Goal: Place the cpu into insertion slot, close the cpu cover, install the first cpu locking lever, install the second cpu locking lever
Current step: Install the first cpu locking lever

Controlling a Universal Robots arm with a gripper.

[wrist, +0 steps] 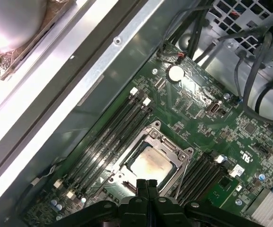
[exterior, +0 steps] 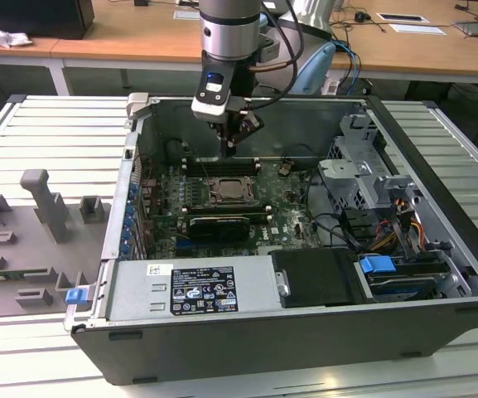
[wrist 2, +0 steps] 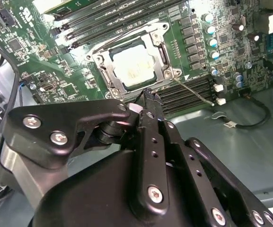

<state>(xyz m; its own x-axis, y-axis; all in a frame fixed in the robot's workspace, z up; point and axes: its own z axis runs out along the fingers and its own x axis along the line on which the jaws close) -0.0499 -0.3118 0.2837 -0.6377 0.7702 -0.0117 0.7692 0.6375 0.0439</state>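
Fingers [wrist: 142,188]: pressed together, nothing held. Gripper [exterior: 229,146]: above the motherboard [exterior: 292,211], at 12 o'clock of the slot [exterior: 216,199] in the exterior view, near it. Cpu [wrist 2: 134,66]: seated in the slot, pale top showing. Cover [wrist 2: 163,52]: lying flat around the cpu. Lever [wrist 2: 195,91]: thin wire, angled out from the slot's corner.

Pale ribbed metal table [exterior: 48,124]; open black computer case [exterior: 222,340] lies on its side directly on it; grey fixture tray [exterior: 2,292] carrying upright grey blocks [exterior: 46,203] sits just beside the case, at the exterior view's left.
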